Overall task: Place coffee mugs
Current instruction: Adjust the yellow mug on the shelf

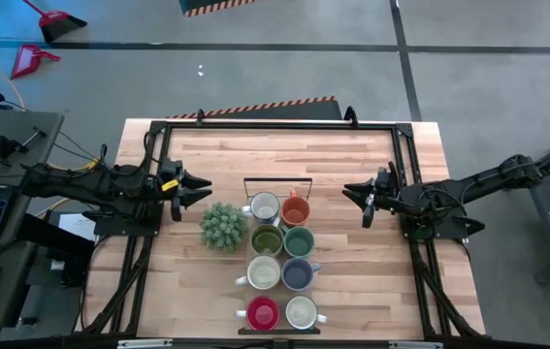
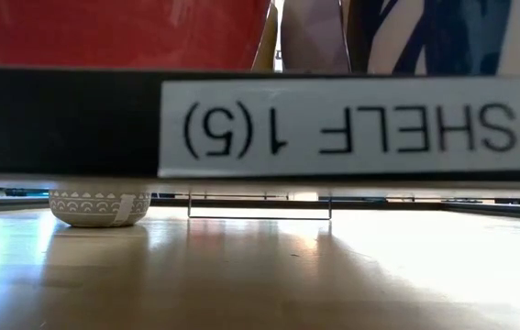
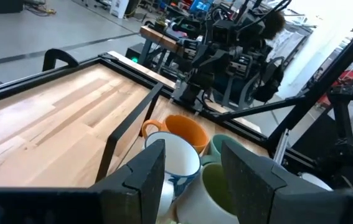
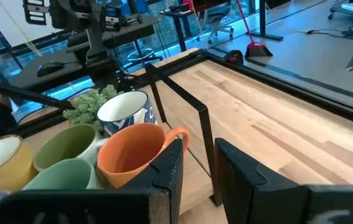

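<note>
Eight mugs stand upright in two columns mid-table in the high view: patterned white-grey (image 1: 264, 206), orange (image 1: 296, 209), olive green (image 1: 267, 239), teal green (image 1: 299, 240), cream-white (image 1: 264, 272), blue-grey (image 1: 297, 274), red (image 1: 262, 312), cream-white (image 1: 301, 312). My left gripper (image 1: 195, 187) hangs open left of the far end of the columns, my right gripper (image 1: 357, 194) open to their right. The left wrist view shows the left gripper (image 3: 192, 168) facing the patterned mug (image 3: 179, 155) and the orange mug (image 3: 185, 130). In the right wrist view, the right gripper (image 4: 198, 165) faces the orange mug (image 4: 132, 152).
A spiky green potted plant (image 1: 222, 225) stands just left of the mugs. A thin black wire frame (image 1: 276, 182) rises at the far end of the columns. Black rails (image 1: 275, 126) run along the table's edges. Bare wood lies on the far side of the frame. A shelf label (image 2: 351, 126) blocks part of the low view.
</note>
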`<state>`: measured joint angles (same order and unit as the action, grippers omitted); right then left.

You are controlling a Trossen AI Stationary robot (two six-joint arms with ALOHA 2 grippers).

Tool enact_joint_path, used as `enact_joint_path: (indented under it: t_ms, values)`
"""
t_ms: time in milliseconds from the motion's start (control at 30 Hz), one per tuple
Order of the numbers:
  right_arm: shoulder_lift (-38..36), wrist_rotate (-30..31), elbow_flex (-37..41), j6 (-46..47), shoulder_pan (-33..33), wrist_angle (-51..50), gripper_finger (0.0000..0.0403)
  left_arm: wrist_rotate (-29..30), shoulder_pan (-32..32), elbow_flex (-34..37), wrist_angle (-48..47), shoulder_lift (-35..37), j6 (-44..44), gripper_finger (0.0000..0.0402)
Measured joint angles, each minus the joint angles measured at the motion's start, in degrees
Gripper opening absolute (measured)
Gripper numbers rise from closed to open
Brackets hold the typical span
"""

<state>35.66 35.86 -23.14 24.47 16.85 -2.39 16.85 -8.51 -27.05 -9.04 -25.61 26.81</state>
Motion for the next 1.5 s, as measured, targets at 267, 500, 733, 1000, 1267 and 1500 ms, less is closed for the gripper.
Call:
enact_joint_path:
  t_ms: [267, 500, 733, 1000, 1267, 1500]
  values:
    - [0.0, 0.0, 0.0, -0.5, 0.0, 0.0, 0.0073, 0.8, 0.0, 0.0, 0.0, 0.0, 0.1, 0.0145]
    - [0.0, 0.0, 0.0, 0.1, 0.0, 0.0, 0.0073, 0.8, 0.0, 0.0, 0.0, 0.0, 0.3, 0.0145]
    - [0.0, 0.0, 0.0, -0.4, 0.0, 0.0, 0.0073, 0.8, 0.0, 0.0, 0.6, 0.0, 5.4, 0.0145]
    - [0.0, -0.5, 0.0, -0.5, 0.0, 0.0, 0.0073, 2.0, 0.0, 0.0, 4.8, -0.4, 2.0, 0.0145]
    - [0.0, -0.5, 0.0, -0.1, 0.0, -0.1, 0.0073, 1.8, 0.0, 0.0, 4.7, -0.4, 1.6, 0.0145]
    - [0.0, -0.5, 0.0, 0.1, 0.0, -0.1, 0.0073, 1.8, 0.0, 0.0, 4.7, -0.4, 1.5, 0.0145]
